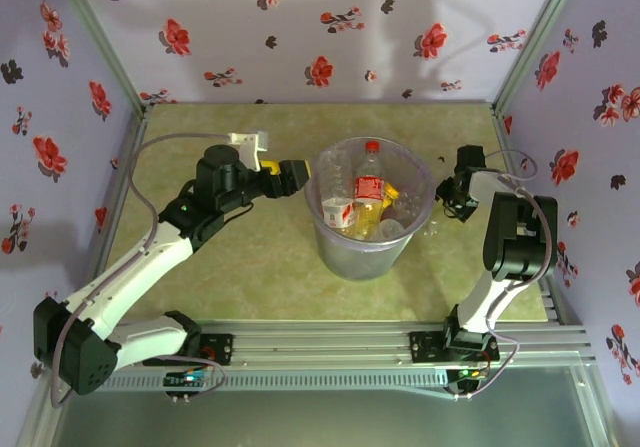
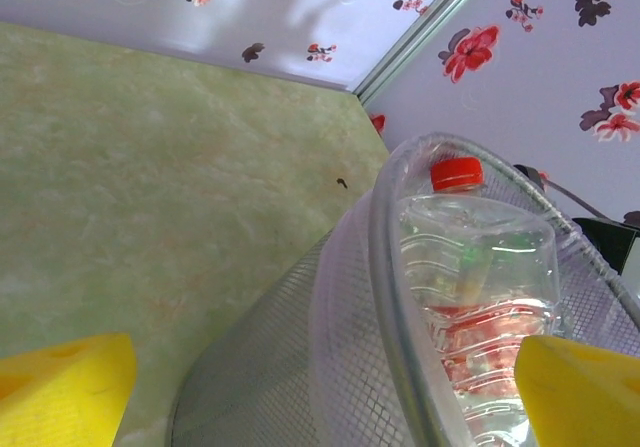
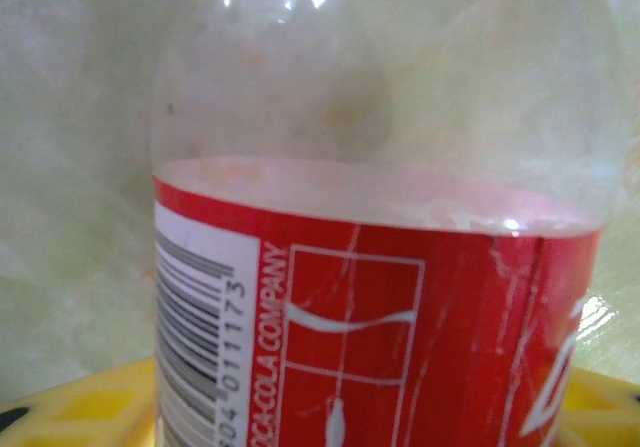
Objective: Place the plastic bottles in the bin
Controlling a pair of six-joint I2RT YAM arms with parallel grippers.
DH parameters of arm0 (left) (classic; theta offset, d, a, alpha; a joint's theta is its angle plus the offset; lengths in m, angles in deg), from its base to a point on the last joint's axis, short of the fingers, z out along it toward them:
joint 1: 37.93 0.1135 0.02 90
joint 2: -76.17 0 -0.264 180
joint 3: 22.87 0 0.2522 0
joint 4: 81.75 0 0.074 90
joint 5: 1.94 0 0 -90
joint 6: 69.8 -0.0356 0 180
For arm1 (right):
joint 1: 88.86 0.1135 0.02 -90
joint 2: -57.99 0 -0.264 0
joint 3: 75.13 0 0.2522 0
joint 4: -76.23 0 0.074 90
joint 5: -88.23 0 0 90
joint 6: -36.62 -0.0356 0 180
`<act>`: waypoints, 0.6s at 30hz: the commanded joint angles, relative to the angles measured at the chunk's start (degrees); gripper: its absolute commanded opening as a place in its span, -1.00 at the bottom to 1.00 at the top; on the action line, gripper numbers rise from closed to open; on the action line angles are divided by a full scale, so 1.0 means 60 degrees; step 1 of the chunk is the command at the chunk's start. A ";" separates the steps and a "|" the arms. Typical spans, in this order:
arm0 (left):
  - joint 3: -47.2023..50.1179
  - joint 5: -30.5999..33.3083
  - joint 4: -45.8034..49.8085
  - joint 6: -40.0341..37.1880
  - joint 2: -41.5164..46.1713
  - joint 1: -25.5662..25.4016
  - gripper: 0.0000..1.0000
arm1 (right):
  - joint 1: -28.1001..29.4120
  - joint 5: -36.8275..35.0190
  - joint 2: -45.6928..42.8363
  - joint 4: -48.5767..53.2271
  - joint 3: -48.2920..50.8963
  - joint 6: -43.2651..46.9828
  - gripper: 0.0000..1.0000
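Note:
The bin [image 1: 345,257], a round translucent bucket, stands mid-table with several plastic bottles in it. One clear red-capped bottle [image 1: 370,179] pokes up above the rim, and a yellow one [image 1: 391,198] lies beside it. My left gripper [image 1: 298,175] hovers open at the bin's left rim. In the left wrist view the bin's rim [image 2: 385,297] runs between the yellow fingers [image 2: 60,387], with the red-capped bottle [image 2: 475,267] just inside. My right gripper [image 1: 452,205] is low, to the right of the bin. It is closing on a clear, red-labelled plastic bottle [image 3: 380,267] that stands between its yellow fingers [image 3: 80,407].
Floral walls enclose the green tabletop [image 1: 230,257] on three sides, with metal corner posts at the back. An aluminium rail [image 1: 330,342] runs along the near edge by the arm bases. The right arm's elbow [image 1: 520,232] stands near the right wall.

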 commanded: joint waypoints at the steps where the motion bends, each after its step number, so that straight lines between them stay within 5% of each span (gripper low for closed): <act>1: -0.0114 0.0008 0.0105 -0.0166 -0.0125 -0.0139 0.93 | -0.0047 0.0125 -0.0346 0.0218 -0.0289 0.0347 0.25; 18: -0.0729 0.0178 0.0543 -0.0242 -0.1057 -0.0544 0.61 | -0.0047 0.0700 -0.2282 0.1368 -0.0954 0.1502 -0.02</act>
